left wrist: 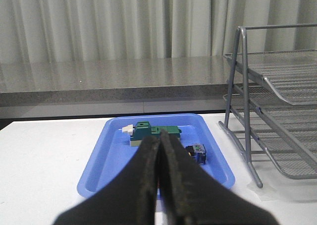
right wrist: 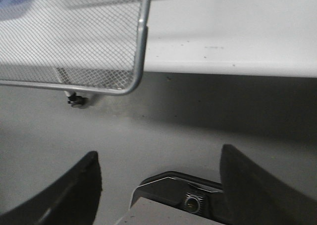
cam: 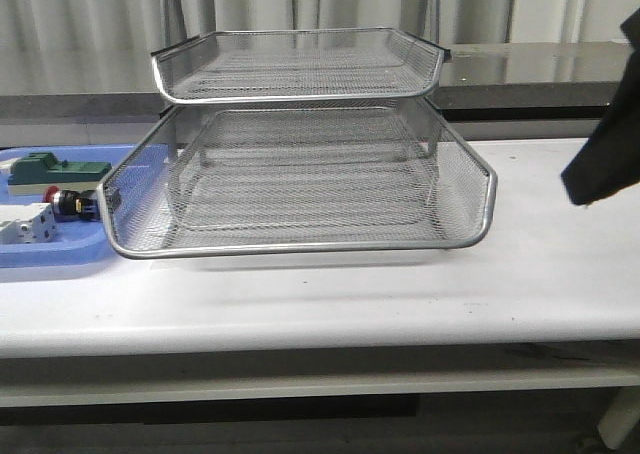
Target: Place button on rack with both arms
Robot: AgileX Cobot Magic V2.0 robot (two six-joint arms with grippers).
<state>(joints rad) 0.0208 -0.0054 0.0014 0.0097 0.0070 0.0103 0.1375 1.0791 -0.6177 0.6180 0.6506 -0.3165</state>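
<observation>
The button [cam: 68, 203] lies on its side in the blue tray [cam: 55, 254], just beside the rack [cam: 300, 189], red cap pointing away from the rack. The left gripper [left wrist: 159, 150] (fingers pressed together, empty) looks nearer; the right gripper [right wrist: 158, 173], fingers apart, is beyond the rack's far side

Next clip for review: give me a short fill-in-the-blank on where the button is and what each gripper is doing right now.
1. The button lies in the ____ tray, left of the rack.
2. The left gripper is ____, holding nothing.
3. The right gripper is ____, off the table's front edge near the rack's corner.
4. The green block lies in the same tray as the ____.

Missing words: blue; shut; open; button
</observation>
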